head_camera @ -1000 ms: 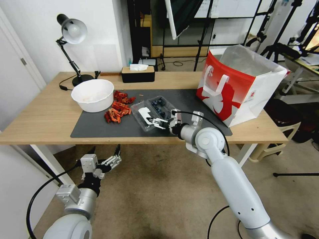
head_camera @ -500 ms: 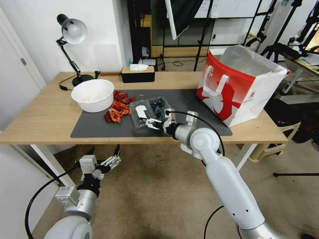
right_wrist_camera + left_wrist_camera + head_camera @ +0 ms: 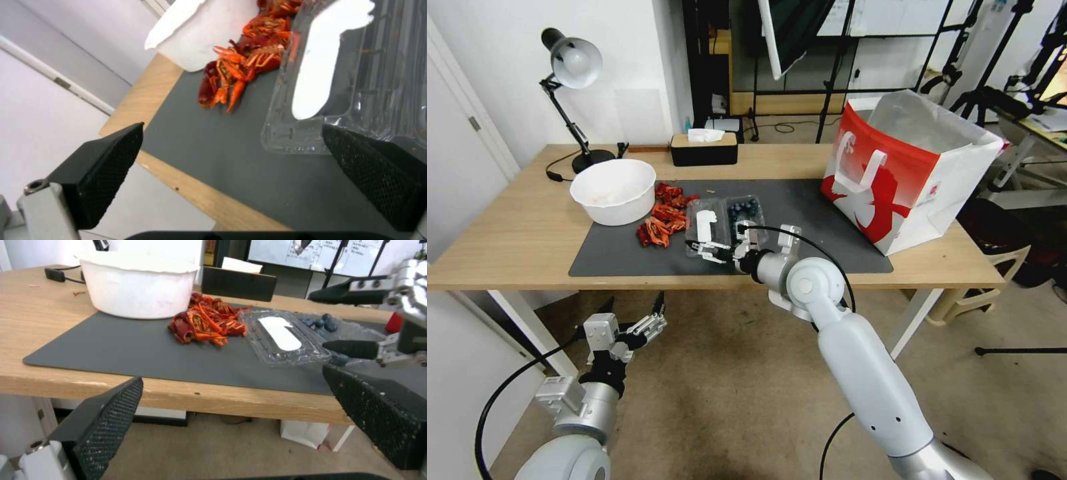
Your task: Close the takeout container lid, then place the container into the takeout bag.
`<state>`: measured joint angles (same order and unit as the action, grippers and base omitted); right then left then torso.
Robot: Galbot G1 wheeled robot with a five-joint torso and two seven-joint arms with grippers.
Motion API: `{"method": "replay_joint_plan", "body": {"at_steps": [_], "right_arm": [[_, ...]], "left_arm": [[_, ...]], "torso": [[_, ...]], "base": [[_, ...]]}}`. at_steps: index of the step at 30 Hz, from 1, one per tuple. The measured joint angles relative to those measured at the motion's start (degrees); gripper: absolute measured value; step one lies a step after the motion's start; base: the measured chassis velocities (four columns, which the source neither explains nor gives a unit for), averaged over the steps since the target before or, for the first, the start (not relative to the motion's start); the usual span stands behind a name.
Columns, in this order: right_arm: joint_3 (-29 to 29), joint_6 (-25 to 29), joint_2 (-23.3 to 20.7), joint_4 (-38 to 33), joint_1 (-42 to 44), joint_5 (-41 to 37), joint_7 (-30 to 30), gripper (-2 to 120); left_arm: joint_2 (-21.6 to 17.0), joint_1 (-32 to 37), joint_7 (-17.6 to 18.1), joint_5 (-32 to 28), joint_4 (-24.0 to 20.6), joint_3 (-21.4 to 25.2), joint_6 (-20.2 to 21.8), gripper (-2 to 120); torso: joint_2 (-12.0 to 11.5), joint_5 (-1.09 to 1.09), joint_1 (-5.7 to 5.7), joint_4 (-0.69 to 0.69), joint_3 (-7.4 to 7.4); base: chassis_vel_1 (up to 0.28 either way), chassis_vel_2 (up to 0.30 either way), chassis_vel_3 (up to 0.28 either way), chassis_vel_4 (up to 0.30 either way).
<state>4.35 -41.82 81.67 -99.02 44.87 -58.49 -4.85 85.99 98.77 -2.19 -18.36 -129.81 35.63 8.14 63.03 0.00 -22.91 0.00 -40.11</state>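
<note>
– What are the fingers doing on the right gripper?

– They are spreading wide and holding nothing. In the right wrist view one fingertip is sitting just beside the near corner of the lid; whether it is touching the plastic, I cannot tell. The other fingertip is hanging out over the near edge of the dark mat.

– And the left gripper?

– It is waiting a little higher than the tabletop, in front of its near edge, fingers spread and empty.

– Where is the takeout container lying?

– Open and flat on the mat, lid on the left, blueberry half on the right. Its long axis is running away from the robot, and the white label is facing up.

– Any room around it?

– Red crayfish are lying just beside the lid on the left, with the white bowl beyond them. To the right the mat is stretching bare toward the takeout bag, which is standing upright, mouth open, well apart from the container at the tabletop's right end.
</note>
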Motion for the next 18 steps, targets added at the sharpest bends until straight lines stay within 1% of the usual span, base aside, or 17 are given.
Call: {"method": "replay_joint_plan", "body": {"at_steps": [4, 6, 8, 9, 10, 11, 12, 14, 15, 16, 17, 18], "right_arm": [[0.2, 0.09, -0.85, -2.04, 0.83, 0.93, 0.4, 100], [0.58, 1.93, -1.94, -3.85, 2.13, 5.87, 2.01, 100], [0.63, 2.51, -2.18, -4.11, 2.42, 7.29, 2.41, 100], [0.98, 6.07, -3.52, -5.55, 4.2, 14.83, 4.7, 100], [0.98, 6.07, -3.52, -5.55, 4.2, 14.83, 4.7, 100], [1.41, 8.79, -4.53, -6.72, 5.8, 19.54, 6.11, 100], [1.72, 10.35, -5.05, -7.37, 6.67, 21.73, 6.67, 100], [3.43, 16.47, -7.28, -10.09, 10.32, 28.61, 8.18, 100], [3.43, 16.47, -7.28, -10.09, 10.32, 28.61, 8.18, 100], [4.03, 18.41, -8.04, -10.99, 11.55, 30.14, 8.31, 100], [5.25, 22.26, -9.61, -12.74, 13.91, 33.03, 8.34, 100], [5.25, 22.26, -9.61, -12.74, 13.91, 33.03, 8.34, 100]], "left_arm": [[0.07, -0.19, -0.02, -0.01, 0.24, -0.09, -0.03, 100], [0.24, -0.25, -0.02, 0.05, 0.29, -0.39, -0.02, 100], [0.26, -0.25, -0.02, 0.06, 0.29, -0.44, -0.03, 100], [0.36, -0.25, -0.02, 0.13, 0.29, -0.54, -0.02, 100], [0.36, -0.25, -0.02, 0.13, 0.29, -0.54, -0.02, 100], [0.4, -0.23, -0.02, 0.15, 0.29, -0.56, -0.03, 100], [0.38, -0.22, -0.02, 0.16, 0.29, -0.57, -0.03, 100], [0.33, -0.13, -0.03, 0.17, 0.27, -0.55, -0.05, 100], [0.33, -0.13, -0.03, 0.17, 0.27, -0.55, -0.05, 100], [0.33, -0.12, -0.03, 0.17, 0.27, -0.53, -0.06, 100], [0.3, -0.11, -0.07, 0.17, 0.27, -0.56, -0.07, 100], [0.3, -0.11, -0.07, 0.17, 0.27, -0.56, -0.07, 100]], "torso": [[0.0, 0.0, 0.0, 0.0, 0.0], [0.0, 0.0, -0.01, 0.0, 0.0], [0.0, 0.0, 0.0, 0.0, 0.0], [0.0, 0.0, 0.0, 0.0, 0.0], [0.0, 0.0, 0.0, 0.0, 0.0], [0.0, 0.0, -0.01, 0.0, 0.0], [0.0, 0.02, -0.01, -0.01, 0.0], [-0.01, 0.02, 0.0, -0.02, 0.0], [-0.01, 0.02, 0.0, -0.02, 0.0], [-0.01, 0.0, 0.0, -0.02, 0.0], [-0.01, 0.01, 0.0, -0.01, 0.0], [-0.01, 0.01, 0.0, -0.01, 0.0]], "base": [[0.0, 0.0, 0.0, 0.0], [0.0, 0.0, 0.0, 0.0], [0.0, 0.0, 0.0, 0.0], [0.0, 0.0, 0.0, 0.0], [0.0, 0.0, 0.0, 0.0], [0.0, 0.0, 0.0, 0.0], [0.0, 0.0, 0.0, 0.0], [0.0, 0.0, 0.0, 0.0], [0.0, 0.0, 0.0, 0.0], [0.0, 0.0, 0.0, 0.0], [0.0, 0.0, 0.0, 0.0], [0.0, 0.0, 0.0, 0.0]]}}
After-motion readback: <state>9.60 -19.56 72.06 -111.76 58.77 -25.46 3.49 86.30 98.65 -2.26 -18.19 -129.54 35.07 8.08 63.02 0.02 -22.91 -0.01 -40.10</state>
